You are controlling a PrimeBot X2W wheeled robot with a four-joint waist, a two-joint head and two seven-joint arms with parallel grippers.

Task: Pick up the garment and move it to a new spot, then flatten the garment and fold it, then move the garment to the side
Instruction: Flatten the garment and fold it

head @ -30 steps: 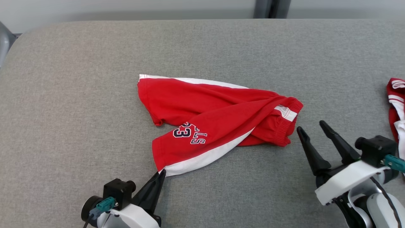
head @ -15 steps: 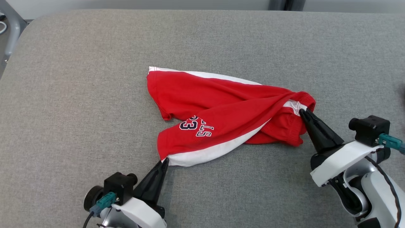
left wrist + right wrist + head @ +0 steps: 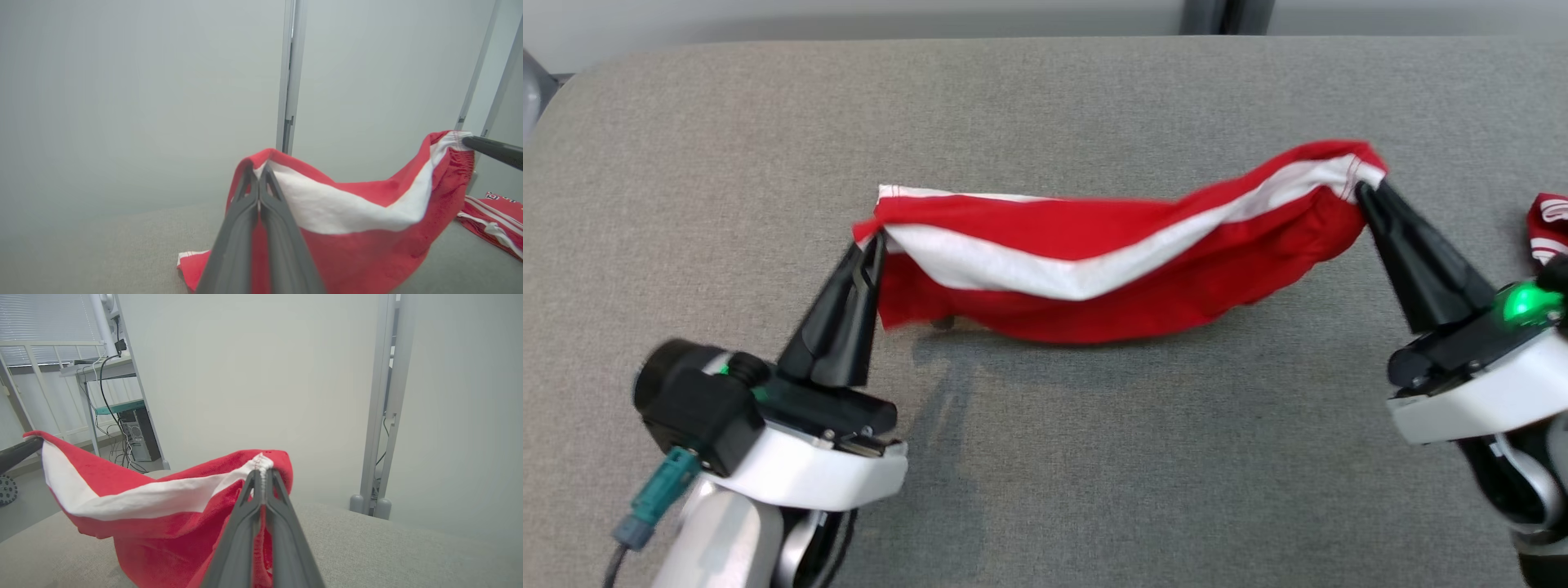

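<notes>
The garment (image 3: 1094, 269) is a pair of red shorts with a white side stripe, hanging in a sagging band above the grey padded table (image 3: 1045, 457). My left gripper (image 3: 876, 238) is shut on its left end, at a leg hem. Over on the far side my right gripper (image 3: 1364, 189) is shut on the waistband corner. In the left wrist view the shorts (image 3: 359, 220) drape from my closed left gripper (image 3: 259, 168), their lower edge touching the table. The right wrist view has the cloth (image 3: 163, 514) hanging from my right gripper (image 3: 261, 470).
A second red and white garment (image 3: 1547, 224) lies at the table's right edge, also seen as a folded red piece (image 3: 494, 220) in the left wrist view. Pale wall panels with metal posts (image 3: 378, 416) stand behind the table. A desk with cables (image 3: 110, 375) stands off to one side.
My right gripper closed on the waistband corner. Both grippers then rose and spread apart, lifting the shorts off the table and stretching them into a hanging band. The head camera shifted too.
</notes>
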